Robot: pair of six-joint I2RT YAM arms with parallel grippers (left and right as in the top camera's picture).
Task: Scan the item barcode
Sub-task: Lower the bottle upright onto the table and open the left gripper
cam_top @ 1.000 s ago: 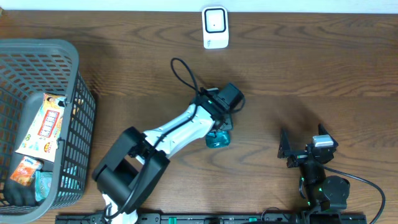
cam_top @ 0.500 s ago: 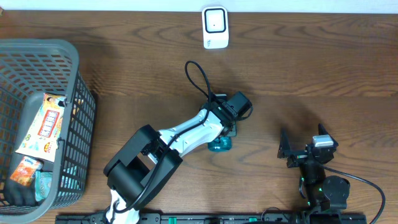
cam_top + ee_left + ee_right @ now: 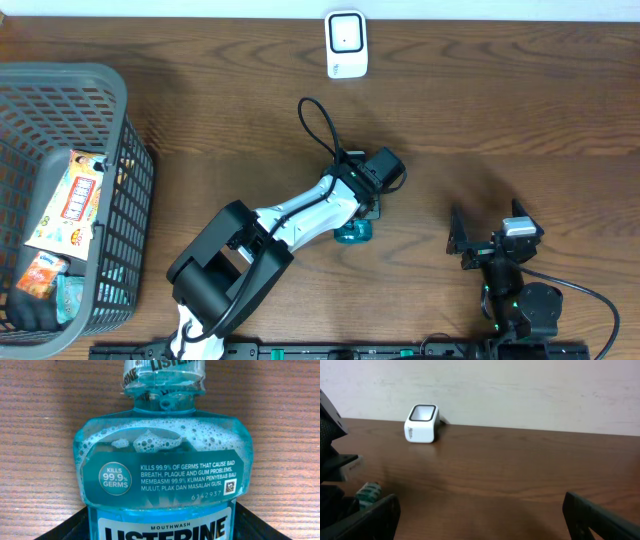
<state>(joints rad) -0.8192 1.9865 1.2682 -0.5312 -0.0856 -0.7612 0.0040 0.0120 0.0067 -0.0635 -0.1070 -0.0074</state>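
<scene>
- Brown wooden table (image 3: 520,110) fills the overhead view, with a pale wall behind it in the right wrist view.
- White scanner (image 3: 346,45) stands at the far edge of the table, well apart from both arms.
- Grey basket (image 3: 60,75) sits at the left side and holds colourful packets (image 3: 75,200).
- Left gripper (image 3: 160,510) reaches to the middle of the table and is clamped on a blue mouthwash bottle (image 3: 162,460), a dark finger at each side of its lower body.
- Bottle's cap (image 3: 164,375) points away from the wrist; its label (image 3: 165,477), with a small square code (image 3: 229,486), faces the wrist camera.
- Right gripper (image 3: 487,232) sits near the front right of the table, spread wide and holding nothing.
</scene>
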